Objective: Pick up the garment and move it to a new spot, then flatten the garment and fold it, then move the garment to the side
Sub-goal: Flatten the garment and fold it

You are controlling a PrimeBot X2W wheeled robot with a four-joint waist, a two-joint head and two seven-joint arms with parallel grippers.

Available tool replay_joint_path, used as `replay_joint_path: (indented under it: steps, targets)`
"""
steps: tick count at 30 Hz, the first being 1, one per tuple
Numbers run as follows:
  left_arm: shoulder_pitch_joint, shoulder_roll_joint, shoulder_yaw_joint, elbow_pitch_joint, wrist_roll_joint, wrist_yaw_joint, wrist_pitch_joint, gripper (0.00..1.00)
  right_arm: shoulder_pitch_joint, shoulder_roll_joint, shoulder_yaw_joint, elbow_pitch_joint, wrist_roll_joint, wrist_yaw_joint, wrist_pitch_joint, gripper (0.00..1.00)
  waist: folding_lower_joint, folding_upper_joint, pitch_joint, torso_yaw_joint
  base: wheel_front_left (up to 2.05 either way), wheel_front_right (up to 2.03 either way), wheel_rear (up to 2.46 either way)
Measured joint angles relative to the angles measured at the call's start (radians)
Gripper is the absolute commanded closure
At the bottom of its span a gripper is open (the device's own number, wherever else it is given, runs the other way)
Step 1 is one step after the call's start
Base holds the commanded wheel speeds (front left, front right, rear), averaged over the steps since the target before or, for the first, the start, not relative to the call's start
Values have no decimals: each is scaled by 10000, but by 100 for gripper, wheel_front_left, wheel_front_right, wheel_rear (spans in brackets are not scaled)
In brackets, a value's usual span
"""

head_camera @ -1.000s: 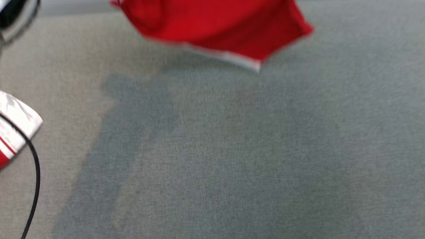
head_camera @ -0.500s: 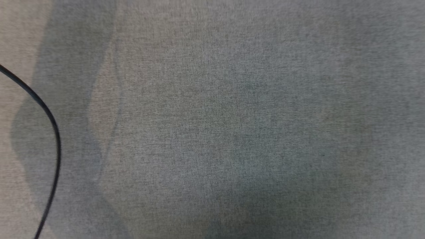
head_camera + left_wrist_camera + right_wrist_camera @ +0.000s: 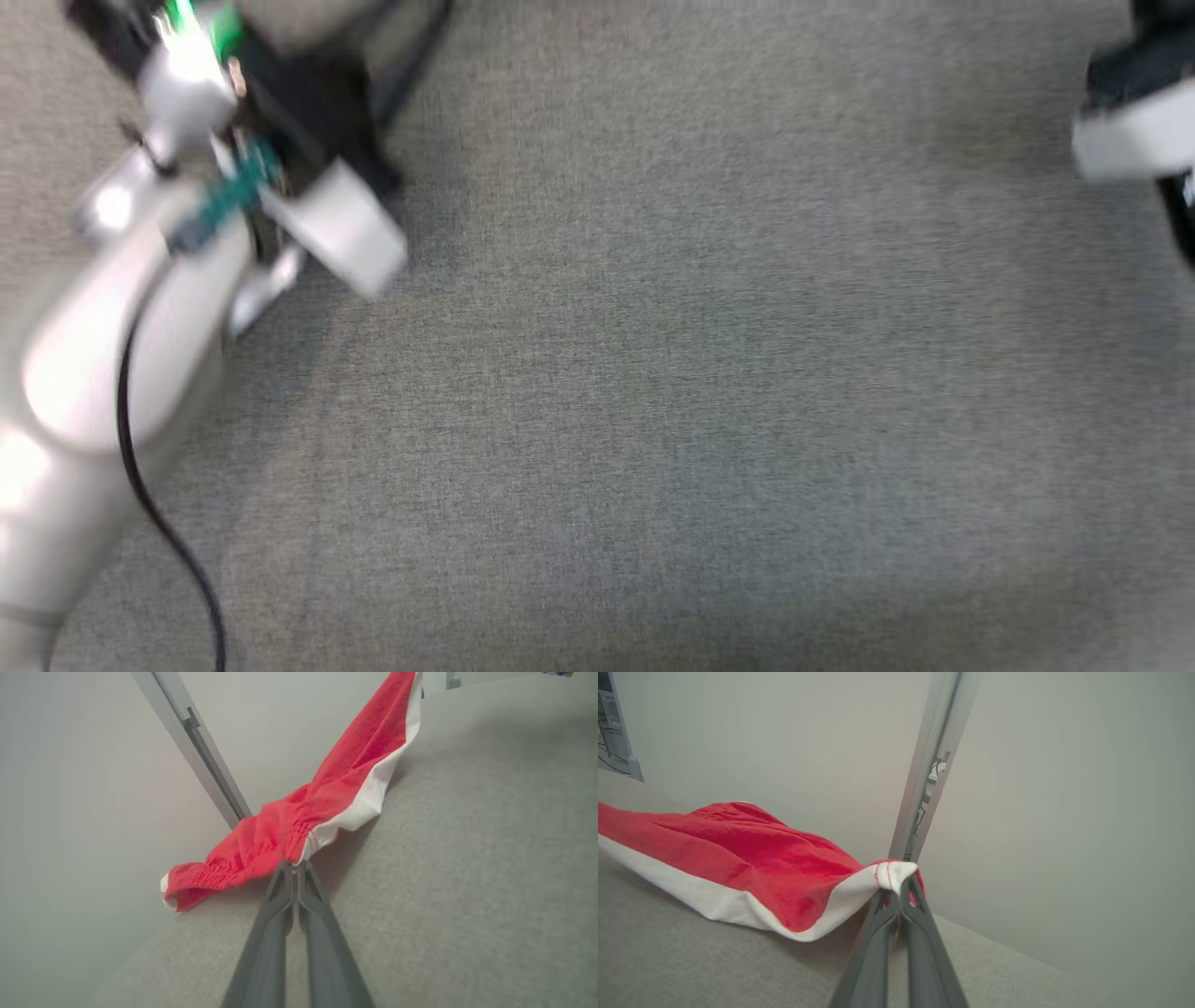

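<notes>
Seeing blur on my head view: left forearm (image 3: pixel 103 345) low-left trailing a black cable (image 3: pixel 159 523), right wrist (image 3: pixel 1130 140) top-right, grey cloth surface (image 3: pixel 700 373) between. Left wrist view: grey post (image 3: pixel 201 751) behind, left gripper (image 3: pixel 295 865) clenched on red garment (image 3: pixel 327 798) waistband, stretched above cloth. Right wrist view: right gripper (image 3: pixel 901 886) pinching its white-trimmed corner, pale wall (image 3: pixel 1064 812) behind.

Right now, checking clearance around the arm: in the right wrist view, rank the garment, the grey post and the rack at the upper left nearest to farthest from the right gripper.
1. The garment: pinched by its white corner in the shut right gripper, trailing off to the left.
2. The grey post: rising just behind the grip.
3. The rack: far off at the upper left edge.
</notes>
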Motion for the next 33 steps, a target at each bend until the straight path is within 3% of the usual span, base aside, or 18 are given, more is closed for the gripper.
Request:
replay_joint_path:
  steps: [7,22,25,27,29,33]
  targets:
    - [2725,688,-336,-836,94,8,2,100,2901,-59,-458,-460,468,0,0,100,0,0,-1182,-142,0,0,0]
    - [6863,957,-69,-2638,148,1095,0,100,7786,-483,-1848,-1461,491,2,0,100,-2,0,-3567,-57,0,0,0]
    - [7535,1198,-176,-3068,165,1064,-2,100,8694,-416,-2219,-1971,470,2,-2,100,-2,0,-3841,-33,0,0,0]
    - [7877,1484,-522,-3258,113,690,75,100,9319,-443,-2416,-2303,443,2,0,100,-2,0,-4006,-13,0,0,0]
    - [8253,1622,-809,-3553,-322,414,244,100,9896,-550,-2564,-2531,412,2,0,100,-2,1,-4173,9,0,0,0]
    - [8306,1647,-658,-4113,-1175,284,453,100,10234,-721,-2637,-2738,527,2,0,100,-2,0,-4397,19,0,0,0]
